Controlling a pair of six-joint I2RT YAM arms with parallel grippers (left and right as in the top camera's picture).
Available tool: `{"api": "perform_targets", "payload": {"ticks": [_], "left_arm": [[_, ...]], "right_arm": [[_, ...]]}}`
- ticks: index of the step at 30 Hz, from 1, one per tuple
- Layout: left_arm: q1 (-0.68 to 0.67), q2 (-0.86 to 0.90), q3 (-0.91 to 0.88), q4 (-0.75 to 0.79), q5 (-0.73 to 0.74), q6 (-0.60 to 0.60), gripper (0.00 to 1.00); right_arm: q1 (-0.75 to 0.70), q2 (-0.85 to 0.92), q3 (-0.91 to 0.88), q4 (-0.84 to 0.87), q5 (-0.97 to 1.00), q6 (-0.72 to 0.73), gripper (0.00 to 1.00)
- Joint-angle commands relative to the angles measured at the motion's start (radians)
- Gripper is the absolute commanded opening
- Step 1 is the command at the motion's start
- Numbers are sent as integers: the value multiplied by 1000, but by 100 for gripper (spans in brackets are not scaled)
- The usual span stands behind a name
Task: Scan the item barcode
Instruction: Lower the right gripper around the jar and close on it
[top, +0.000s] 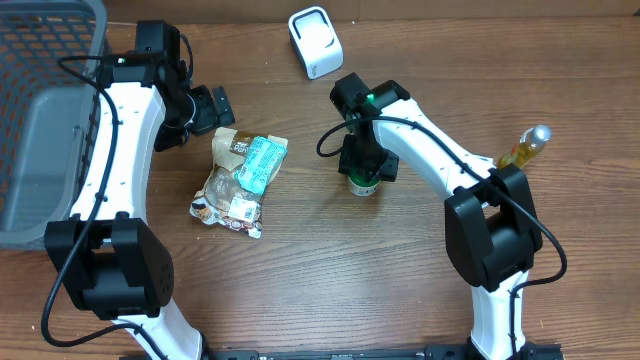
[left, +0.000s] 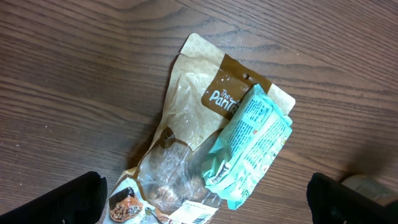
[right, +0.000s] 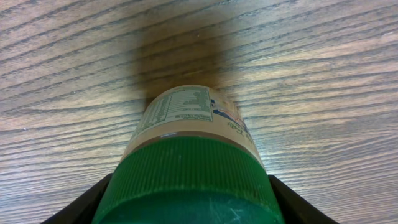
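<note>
Your right hand (top: 362, 172) straddles the green cap (right: 186, 177); gripped or not, I cannot tell. Pinch loosely and the jar (right: 186, 115) may tip.

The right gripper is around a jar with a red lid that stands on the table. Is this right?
Not quite. The lid is green, not red, as the right wrist view shows. The rest holds: the right gripper is around the jar, which stands on the table.
</note>
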Motion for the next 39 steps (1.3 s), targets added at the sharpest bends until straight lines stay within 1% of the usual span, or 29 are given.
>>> {"api": "perform_targets", "payload": {"ticks": [1, 2, 3, 17, 23, 30, 33, 39], "left_arm": [[-1, 3, -12, 0, -5, 15, 100], [-1, 3, -12, 0, -5, 15, 100], [-1, 3, -12, 0, -5, 15, 100], [-1, 3, -12, 0, -6, 15, 100], [-1, 3, -12, 0, -5, 15, 100], [-1, 3, -12, 0, -5, 15, 100], [-1, 3, -12, 0, -5, 15, 100], [-1, 3, -12, 0, -6, 15, 100]], "right_arm": [[0, 0, -2, 7, 53, -4, 70], [0, 0, -2, 8, 43, -4, 91], [0, 0, -2, 8, 36, -4, 100], [0, 42, -3, 34, 37, 4, 100], [0, 44, -3, 36, 36, 4, 96], [0, 44, -45, 83, 24, 4, 96], [0, 44, -43, 79, 17, 4, 96], [-13, 43, -2, 15, 9, 3, 96]]}}
